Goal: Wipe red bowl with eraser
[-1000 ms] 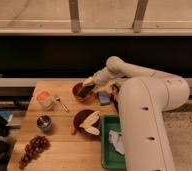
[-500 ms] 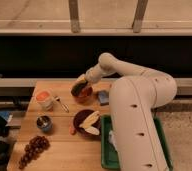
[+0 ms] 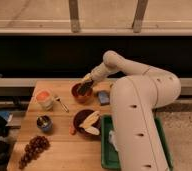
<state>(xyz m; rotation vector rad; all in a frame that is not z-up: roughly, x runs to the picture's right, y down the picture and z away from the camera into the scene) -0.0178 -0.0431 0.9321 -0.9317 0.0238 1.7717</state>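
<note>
A bunch of dark grapes lies nearest on the wooden table; farther back, the gripper clasps the small dark eraser inside the small round orange-red bowl.

Smooth white plastic shell on the arm, its gripper over the glossy red bowl with the matt dark eraser, all on a matt pale wooden table, beside a glossy green plastic tray.
</note>
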